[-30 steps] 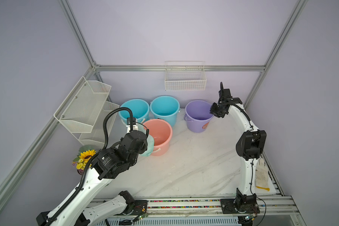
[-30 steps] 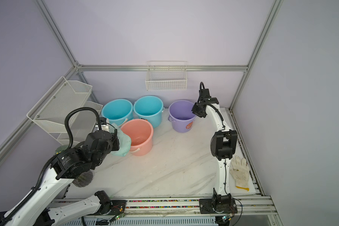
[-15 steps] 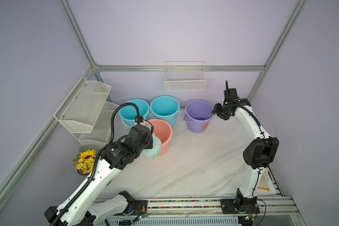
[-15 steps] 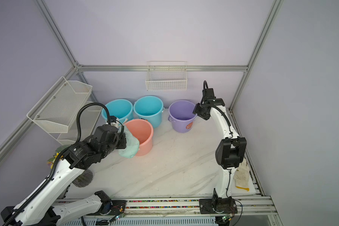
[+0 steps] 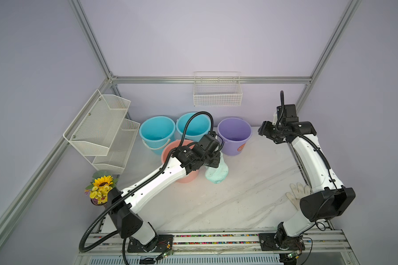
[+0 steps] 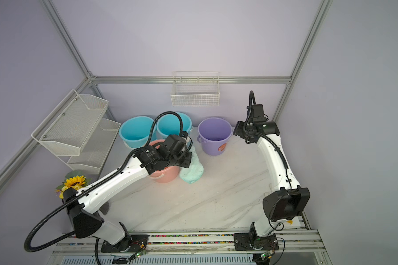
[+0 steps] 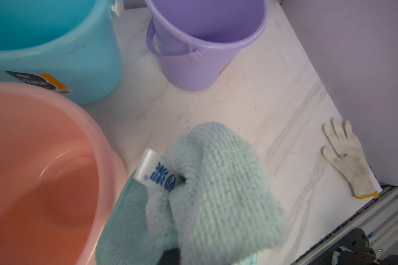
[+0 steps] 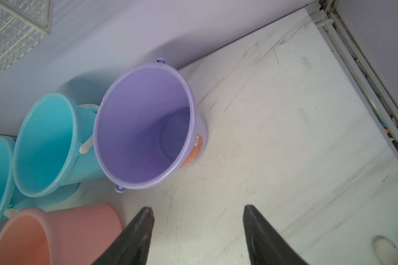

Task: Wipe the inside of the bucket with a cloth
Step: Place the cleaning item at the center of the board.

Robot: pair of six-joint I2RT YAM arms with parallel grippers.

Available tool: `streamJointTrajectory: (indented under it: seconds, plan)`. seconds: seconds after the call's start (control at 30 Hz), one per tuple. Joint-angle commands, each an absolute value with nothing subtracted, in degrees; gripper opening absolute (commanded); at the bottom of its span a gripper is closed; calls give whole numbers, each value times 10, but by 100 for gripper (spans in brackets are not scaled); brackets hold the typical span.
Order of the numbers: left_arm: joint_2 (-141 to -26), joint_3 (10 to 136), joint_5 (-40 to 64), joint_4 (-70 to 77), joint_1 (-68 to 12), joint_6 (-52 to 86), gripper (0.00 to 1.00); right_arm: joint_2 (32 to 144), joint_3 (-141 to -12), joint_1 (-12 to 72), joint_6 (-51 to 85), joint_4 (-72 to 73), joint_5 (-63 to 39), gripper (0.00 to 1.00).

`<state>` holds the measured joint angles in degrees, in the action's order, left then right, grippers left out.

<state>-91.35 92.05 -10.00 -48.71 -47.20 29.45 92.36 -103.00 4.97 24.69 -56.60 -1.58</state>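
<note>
The mint-green cloth (image 5: 217, 173) (image 6: 191, 171) hangs bunched from my left gripper (image 5: 213, 159), which is shut on it; its lower end reaches the table just right of the pink bucket (image 5: 189, 179). In the left wrist view the cloth (image 7: 216, 183) with its white tag covers the fingers, and the pink bucket (image 7: 44, 160) gapes beside it. The purple bucket (image 5: 234, 135) (image 8: 143, 128) stands upright at the back. My right gripper (image 5: 262, 132) (image 8: 197, 207) hovers open over bare table to its right, holding nothing.
Two blue buckets (image 5: 157, 133) (image 5: 193, 128) stand behind the pink one. A white work glove (image 5: 295, 195) (image 7: 347, 158) lies at the right table edge. A wire shelf (image 5: 101, 130) is on the left wall, a wire basket (image 5: 217, 91) on the back wall, sunflowers (image 5: 101, 185) front left.
My left arm has swung the cloth from the left of the pink bucket to its right side. The right gripper has drifted right, away from the purple bucket.
</note>
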Motion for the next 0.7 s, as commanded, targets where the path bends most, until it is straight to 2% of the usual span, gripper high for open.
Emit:
streamJointTrajectory:
  seconds: [0.0, 0.1, 0.23, 0.4, 0.43, 0.47, 0.5, 0.67]
  plan:
    - [-954, 933, -83, -452, -475, 302, 2, 899, -1004, 51, 233, -553, 2, 66]
    - [-994, 934, -64, -431, -475, 298, 12, 879, -977, 52, 235, -540, -23, 66]
    - [-1043, 952, -35, -423, -476, 294, 41, 841, -915, 51, 253, -508, -59, 66]
    - [-1065, 968, -1, -423, -475, 296, 72, 822, -860, 51, 249, -497, -111, 64]
    - [-1064, 968, 1, -423, -475, 295, 80, 818, -848, 51, 249, -493, -122, 63]
    - [-1062, 968, 1, -422, -475, 294, 95, 813, -834, 53, 248, -486, -136, 62]
    - [-1061, 967, 3, -424, -475, 293, 100, 811, -823, 53, 248, -481, -150, 62]
    - [-1048, 966, 16, -421, -475, 289, 100, 808, -753, 84, 259, -438, -230, 59]
